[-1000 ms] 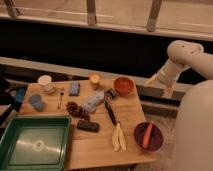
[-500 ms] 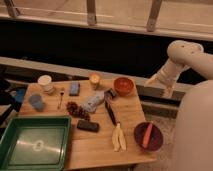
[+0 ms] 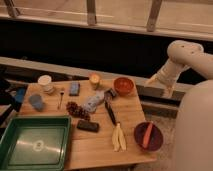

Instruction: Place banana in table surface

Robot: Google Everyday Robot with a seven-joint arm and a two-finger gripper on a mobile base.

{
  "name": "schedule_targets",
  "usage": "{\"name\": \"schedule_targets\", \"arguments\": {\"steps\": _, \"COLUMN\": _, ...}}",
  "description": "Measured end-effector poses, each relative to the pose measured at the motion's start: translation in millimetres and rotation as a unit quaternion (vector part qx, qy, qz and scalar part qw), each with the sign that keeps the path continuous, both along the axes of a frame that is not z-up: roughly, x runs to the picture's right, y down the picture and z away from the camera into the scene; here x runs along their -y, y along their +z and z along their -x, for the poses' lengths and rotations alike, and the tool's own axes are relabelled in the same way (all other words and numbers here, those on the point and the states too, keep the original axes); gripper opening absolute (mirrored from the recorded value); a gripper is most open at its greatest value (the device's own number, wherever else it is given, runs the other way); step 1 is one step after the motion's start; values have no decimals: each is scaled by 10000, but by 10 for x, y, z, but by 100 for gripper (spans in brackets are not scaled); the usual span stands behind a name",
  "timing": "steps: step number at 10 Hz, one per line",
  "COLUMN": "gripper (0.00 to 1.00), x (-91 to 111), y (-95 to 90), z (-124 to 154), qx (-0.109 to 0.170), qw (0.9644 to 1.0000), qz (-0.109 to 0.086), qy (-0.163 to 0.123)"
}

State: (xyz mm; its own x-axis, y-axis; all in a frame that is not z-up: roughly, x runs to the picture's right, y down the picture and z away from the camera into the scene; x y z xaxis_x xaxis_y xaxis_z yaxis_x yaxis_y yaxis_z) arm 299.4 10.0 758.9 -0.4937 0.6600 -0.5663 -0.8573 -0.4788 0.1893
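Observation:
The banana (image 3: 118, 137) is pale yellow and shaped like two slim strips joined at the top. It lies flat on the light tan wooden table surface (image 3: 97, 147), near the front right, just left of a dark purple bowl (image 3: 148, 136). My gripper (image 3: 167, 90) hangs at the end of the white folded arm, off the table's right side. It is above and well apart from the banana, and nothing shows in it.
A green tray (image 3: 34, 142) sits at the front left. The purple bowl holds an orange stick. Across the table are an orange bowl (image 3: 122, 86), a yellow cup (image 3: 94, 80), a white cup (image 3: 45, 82), blue items, a dark bar (image 3: 87, 126) and a black utensil (image 3: 109, 111).

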Motion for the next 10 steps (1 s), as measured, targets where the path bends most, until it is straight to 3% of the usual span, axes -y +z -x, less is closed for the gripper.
{"name": "schedule_targets", "arguments": {"steps": 4, "gripper": 80, "x": 1, "y": 4, "z": 68, "qx": 100, "qw": 9998, "qz": -8, "qy": -190}}
{"name": "schedule_targets", "arguments": {"steps": 6, "gripper": 80, "x": -59, "y": 79, "z": 397, "qx": 449, "qw": 9976, "qz": 69, "qy": -514}}
{"name": "schedule_targets", "arguments": {"steps": 7, "gripper": 80, "x": -151, "y": 110, "z": 612, "qx": 644, "qw": 9955, "qz": 163, "qy": -672}}
{"name": "schedule_targets", "arguments": {"steps": 10, "gripper": 80, "x": -659, "y": 169, "z": 1211, "qx": 1298, "qw": 9839, "qz": 545, "qy": -1101}}
